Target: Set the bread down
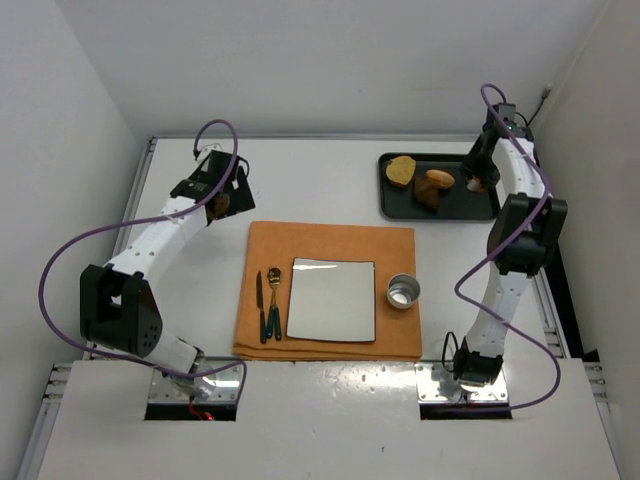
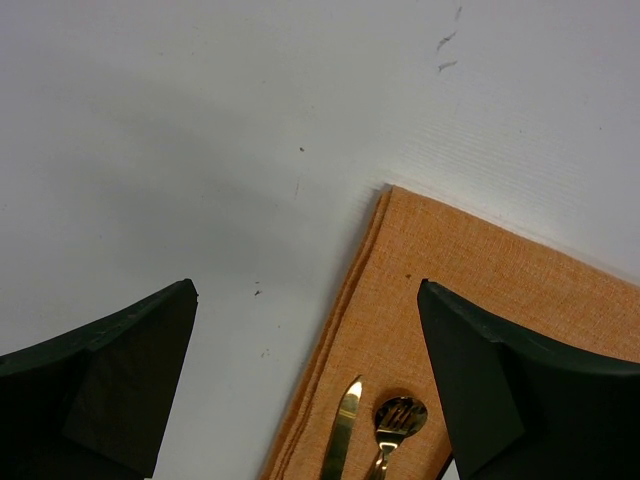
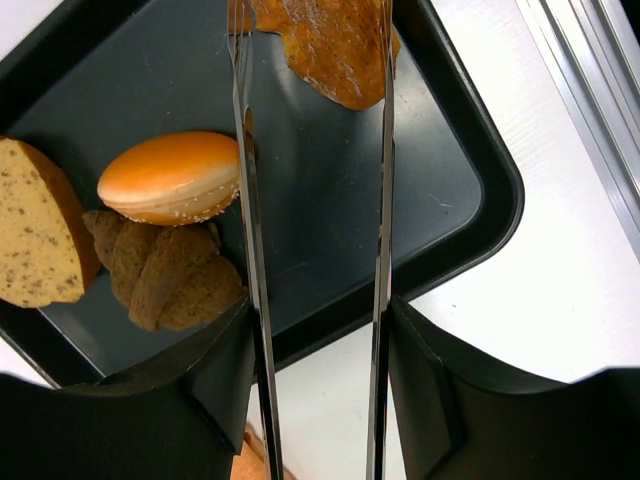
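Bread clamped between the tips of the tongs, over one end of the black tray. Right pincer squeezes the tongs; left pincer gapes, idle. Step: transfer. Next, probably: swing to the square plate and release.

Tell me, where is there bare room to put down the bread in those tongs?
The square plate is bare, between the cutlery and the metal cup. The orange mat behind it is free too. The tray's right half is bare; its left is crowded with bun, seeded slice and brown roll.
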